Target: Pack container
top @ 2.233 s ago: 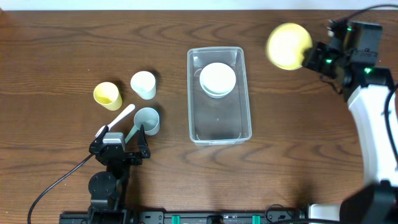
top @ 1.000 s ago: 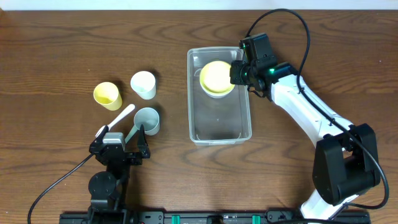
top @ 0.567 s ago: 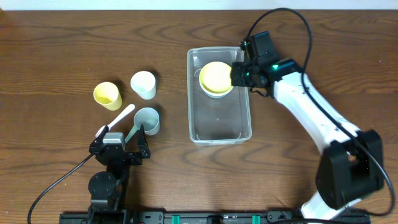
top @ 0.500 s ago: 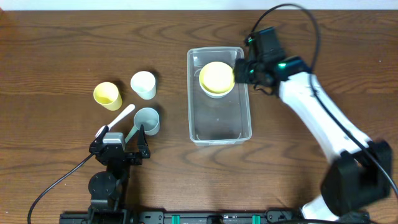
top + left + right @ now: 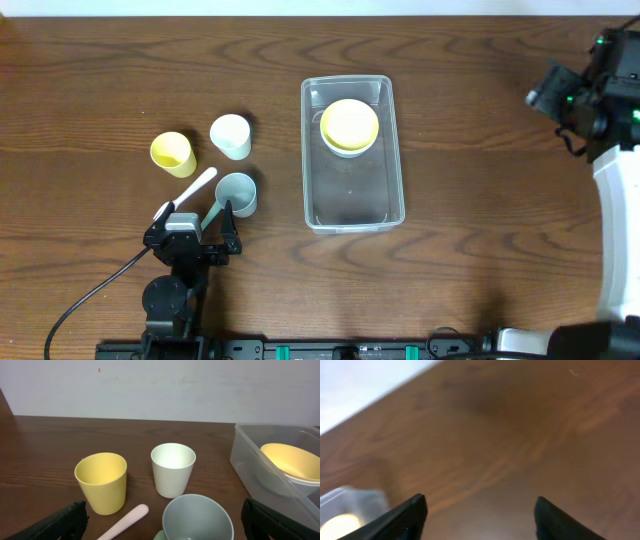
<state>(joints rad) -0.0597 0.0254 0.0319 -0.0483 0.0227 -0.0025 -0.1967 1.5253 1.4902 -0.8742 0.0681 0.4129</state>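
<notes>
The clear container [image 5: 305, 150] stands mid-table. Inside its far end a yellow bowl [image 5: 350, 123] rests on a white bowl. My right gripper [image 5: 548, 100] hovers far off to the right near the table's back edge; in the right wrist view it [image 5: 482, 517] is open, with only bare wood between the fingers and the container [image 5: 345, 502] blurred at lower left. My left gripper [image 5: 195, 212] stands open at the front left, just in front of a grey-green cup [image 5: 237, 193]. The left wrist view shows that cup [image 5: 197, 520] between the wide-spread fingers, untouched.
A yellow cup [image 5: 171, 153], a white cup [image 5: 230, 135] and a pale spoon [image 5: 195, 185] stand left of the container. In the left wrist view the container's wall [image 5: 250, 467] and the yellow bowl [image 5: 292, 460] are at the right.
My right gripper opened, let go of the yellow bowl on the white bowl in the container, and swung away to the far right. The left arm has not moved.
</notes>
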